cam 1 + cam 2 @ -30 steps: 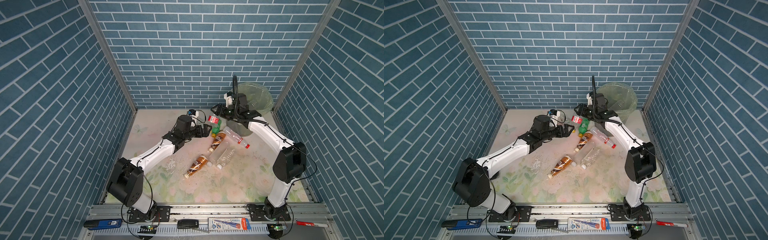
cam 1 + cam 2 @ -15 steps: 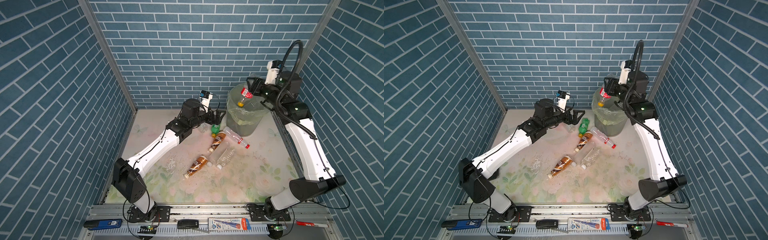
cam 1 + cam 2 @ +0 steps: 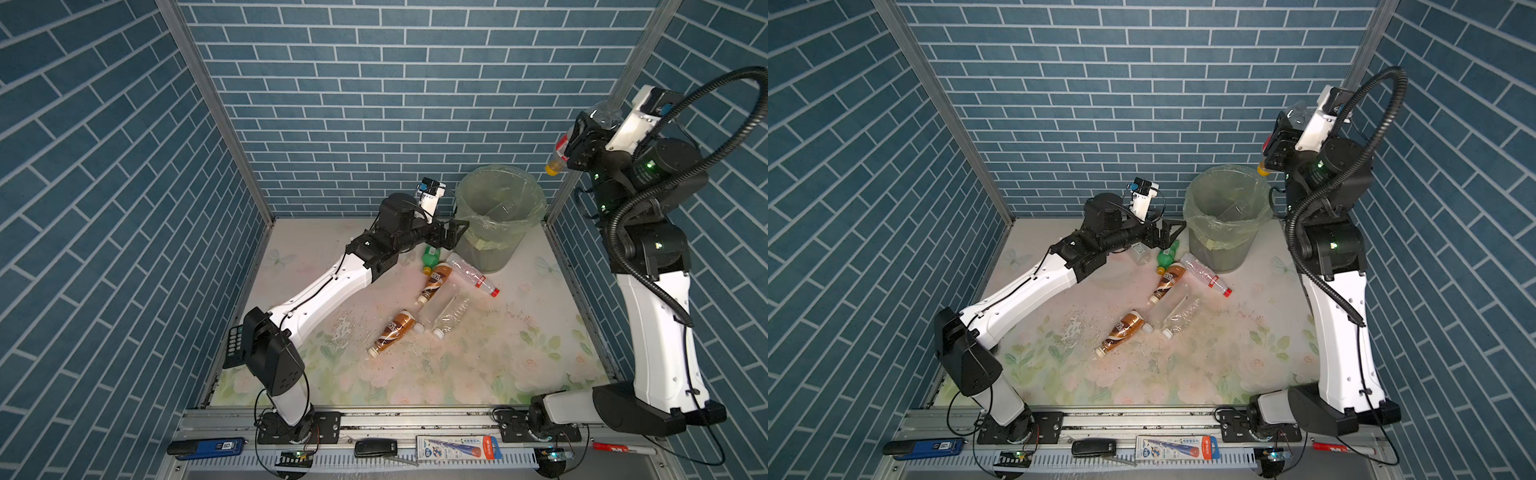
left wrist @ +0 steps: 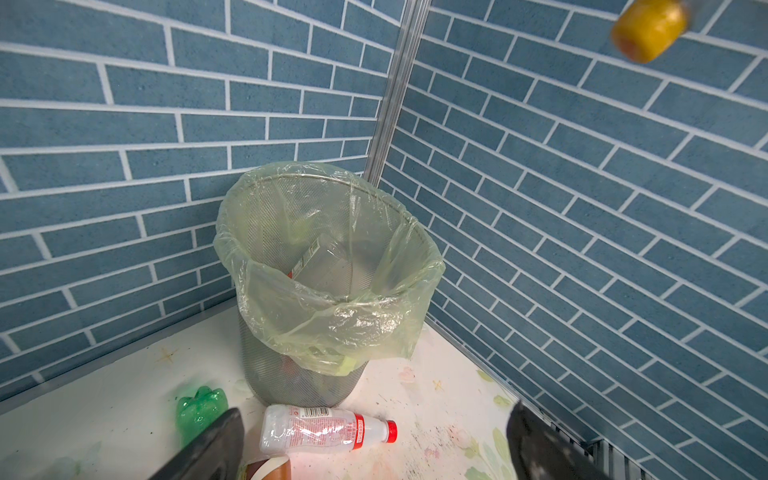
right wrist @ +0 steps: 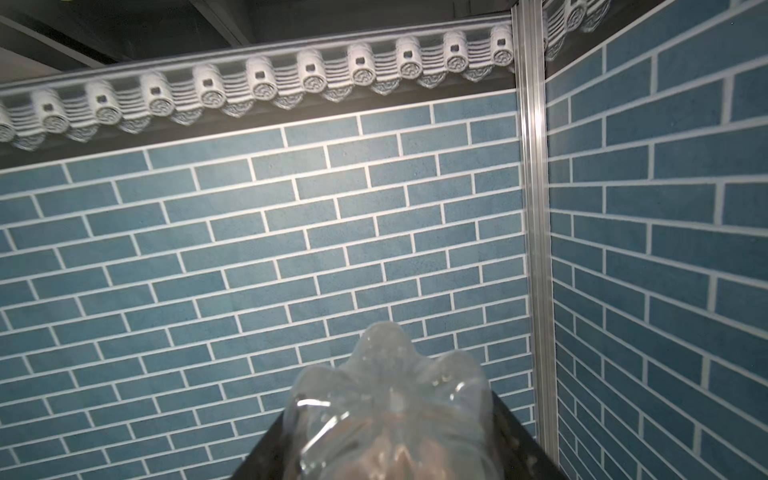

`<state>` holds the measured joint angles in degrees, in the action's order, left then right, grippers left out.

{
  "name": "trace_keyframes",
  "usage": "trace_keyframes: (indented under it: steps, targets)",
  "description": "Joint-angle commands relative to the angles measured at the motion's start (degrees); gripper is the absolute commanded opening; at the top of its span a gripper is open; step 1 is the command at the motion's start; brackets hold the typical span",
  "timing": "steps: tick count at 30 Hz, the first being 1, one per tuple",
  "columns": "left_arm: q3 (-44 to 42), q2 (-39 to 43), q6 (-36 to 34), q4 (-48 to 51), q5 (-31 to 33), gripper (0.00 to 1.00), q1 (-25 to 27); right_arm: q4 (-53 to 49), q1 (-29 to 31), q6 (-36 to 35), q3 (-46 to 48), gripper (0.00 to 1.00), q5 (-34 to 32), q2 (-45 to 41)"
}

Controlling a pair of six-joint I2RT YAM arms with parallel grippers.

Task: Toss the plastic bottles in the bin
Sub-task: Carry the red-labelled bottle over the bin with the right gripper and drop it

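Note:
The bin (image 3: 498, 216) (image 3: 1225, 216) (image 4: 328, 270) stands in the back right corner with a clear bottle (image 4: 322, 266) inside. High above its right side my right gripper (image 3: 582, 141) (image 3: 1278, 145) is shut on a clear red-labelled bottle (image 3: 561, 149) (image 5: 390, 407), yellow cap (image 4: 648, 29) pointing down. My left gripper (image 3: 453, 233) (image 3: 1169, 232) (image 4: 374, 413) is open and empty, at about rim height beside the bin's left. Below it lie a green bottle (image 3: 430, 257) (image 4: 199, 409), a red-capped clear bottle (image 3: 471, 274) (image 4: 324, 428) and a brown bottle (image 3: 436, 280). Nearer the front lie clear bottles (image 3: 446, 311) and another brown one (image 3: 392, 330).
Blue brick walls close in three sides, with a metal post (image 3: 582, 166) at the corner behind the bin. A wet patch (image 3: 345, 328) marks the floral mat. A dark keypad (image 3: 235, 347) leans at the left edge. Tools lie on the front rail (image 3: 415, 449).
My right arm has lifted the bottle from the pile on the floor, past the bin's mouth, to high at the right. My left gripper has reached farther toward the bin.

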<state>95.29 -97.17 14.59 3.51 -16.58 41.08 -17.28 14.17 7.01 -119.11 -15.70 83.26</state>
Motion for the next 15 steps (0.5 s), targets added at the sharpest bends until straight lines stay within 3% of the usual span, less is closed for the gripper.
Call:
trace_keyframes:
  steps: [1, 3, 4, 15]
  targets:
    - [-0.9, 0.9, -1.1, 0.5, 0.4, 0.99, 0.3, -5.7, -0.7, 0.2, 0.9, 0.57, -0.3, 10.8]
    - [-1.4, 1.2, -1.6, 1.0, 0.9, 0.99, 0.3, -11.8, -0.9, 1.9, -3.0, 0.89, 0.5, 16.6]
    - [-1.6, 1.3, -2.0, 1.3, 1.1, 0.99, 0.2, -15.5, -0.9, 2.7, -5.9, 0.99, 1.1, 19.0]
    - [-2.8, 0.3, -2.1, 1.1, 1.1, 0.99, 0.2, -12.8, -0.8, 3.6, -3.2, 0.99, 4.6, 15.9]
